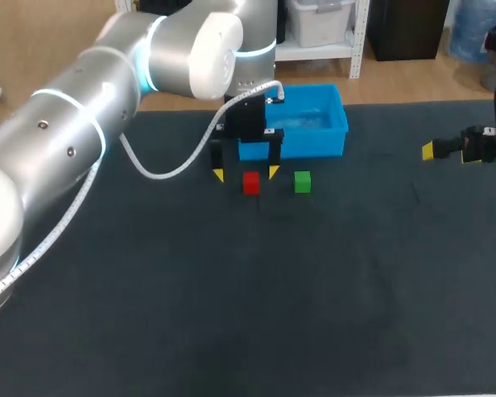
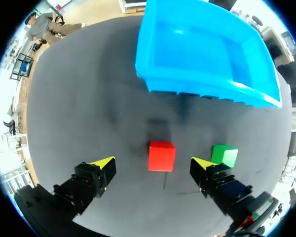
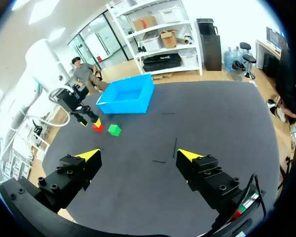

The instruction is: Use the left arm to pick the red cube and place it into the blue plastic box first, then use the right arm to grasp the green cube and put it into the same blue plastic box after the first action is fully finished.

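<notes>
Left gripper (image 2: 153,165) hangs wide open, holding nothing. The red cube (image 2: 162,156) sits between its fingers with a gap on each side, on the matte dark mat (image 1: 231,289). The green cube (image 2: 224,155) is just beside one finger, and the glossy blue box (image 2: 187,84) is just beyond. Right gripper (image 1: 448,152) is open and empty, well apart near the mat's right edge.

In the head view the left arm (image 1: 107,116) covers the blue box's (image 1: 331,139) far-left corner, and the right arm (image 1: 492,145) is cut off at the edge beyond its pincer (image 1: 448,150).
</notes>
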Controlling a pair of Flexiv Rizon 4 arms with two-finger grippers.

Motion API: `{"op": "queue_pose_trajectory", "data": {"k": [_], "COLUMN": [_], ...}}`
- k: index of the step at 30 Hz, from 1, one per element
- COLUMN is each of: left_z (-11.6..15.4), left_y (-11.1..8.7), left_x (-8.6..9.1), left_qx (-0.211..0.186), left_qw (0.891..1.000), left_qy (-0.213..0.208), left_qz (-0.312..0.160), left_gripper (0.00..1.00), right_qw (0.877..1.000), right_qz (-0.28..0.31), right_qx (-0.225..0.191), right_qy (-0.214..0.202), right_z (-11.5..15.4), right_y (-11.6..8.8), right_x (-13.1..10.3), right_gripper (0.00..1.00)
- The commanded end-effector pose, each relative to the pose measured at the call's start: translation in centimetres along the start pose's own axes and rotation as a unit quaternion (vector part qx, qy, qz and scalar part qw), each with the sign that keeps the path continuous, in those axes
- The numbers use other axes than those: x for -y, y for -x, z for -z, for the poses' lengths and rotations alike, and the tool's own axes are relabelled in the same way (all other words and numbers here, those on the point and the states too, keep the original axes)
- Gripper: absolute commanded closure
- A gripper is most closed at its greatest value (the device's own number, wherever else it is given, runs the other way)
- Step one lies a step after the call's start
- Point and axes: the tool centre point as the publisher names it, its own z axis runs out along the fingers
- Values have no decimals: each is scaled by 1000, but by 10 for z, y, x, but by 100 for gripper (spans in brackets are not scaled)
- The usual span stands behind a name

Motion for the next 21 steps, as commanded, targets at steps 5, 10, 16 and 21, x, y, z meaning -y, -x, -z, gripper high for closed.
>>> {"op": "queue_pose_trajectory", "data": {"k": [5,10,16,21], "left_z": [-13,-17,-21,-24], "left_y": [4,2,2,4], "left_x": [7,8,9,11], "left_qx": [-12,-16,-15,-12], "left_qw": [1000,1000,1000,1000], "left_qy": [8,13,19,23], "left_qz": [0,-1,-1,2], "left_gripper": [0,0,0,0], "right_qw": [1000,1000,1000,1000], "right_qz": [0,0,0,0], "right_qx": [0,0,0,0], "right_qy": [0,0,0,0], "right_z": [0,0,0,0], "right_y": [0,0,0,0], "right_x": [0,0,0,0], "right_gripper": [0,0,0,0]}}
